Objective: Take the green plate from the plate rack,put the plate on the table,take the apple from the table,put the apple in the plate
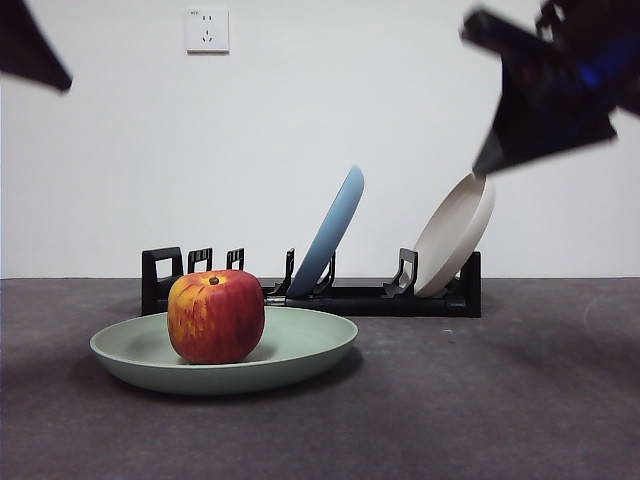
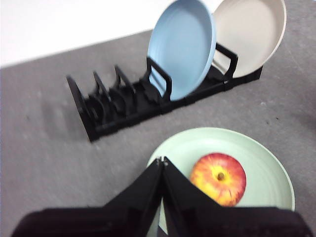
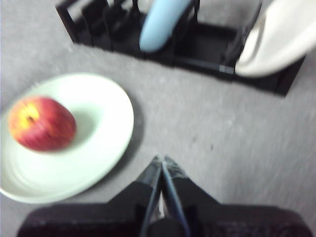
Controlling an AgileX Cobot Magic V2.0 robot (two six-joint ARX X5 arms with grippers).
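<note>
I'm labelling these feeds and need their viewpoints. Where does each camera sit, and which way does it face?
Front view: low at table height, looking level across at the apple on the green plate and the plate rack; dark arm parts at both top corners.
Left wrist view: above, looking down at plate and rack; the left gripper shut.
Right wrist view: above, beside the plate; the right gripper shut.
All three share apple, plate and rack.

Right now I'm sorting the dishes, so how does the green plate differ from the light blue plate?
The green plate lies flat on the table; the light blue plate stands tilted in a slot of the plate rack. The green plate holds the apple; the light blue plate holds nothing. The green one is pale mint, the other sky blue. Both are round, shallow and matte.
</note>
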